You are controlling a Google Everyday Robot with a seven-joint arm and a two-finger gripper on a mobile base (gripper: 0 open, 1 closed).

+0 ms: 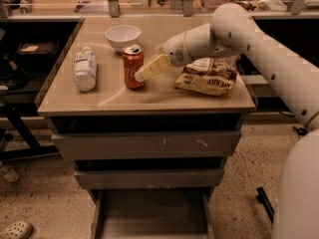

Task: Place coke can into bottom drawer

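hand (pixel 145 73) just beside upright coke can (pixel 132 66)

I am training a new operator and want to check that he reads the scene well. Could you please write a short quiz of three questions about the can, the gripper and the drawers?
1. True or false: the coke can already lies in the bottom drawer.
2. Where is the gripper? A) close beside the can, over the counter; B) inside the open drawer; C) down at the floor.
3. Name the thing lying on its side on the counter, on the can's far side from the gripper.
Key: 1 false, the can stands upright on the counter; 2 A; 3 the white bottle.
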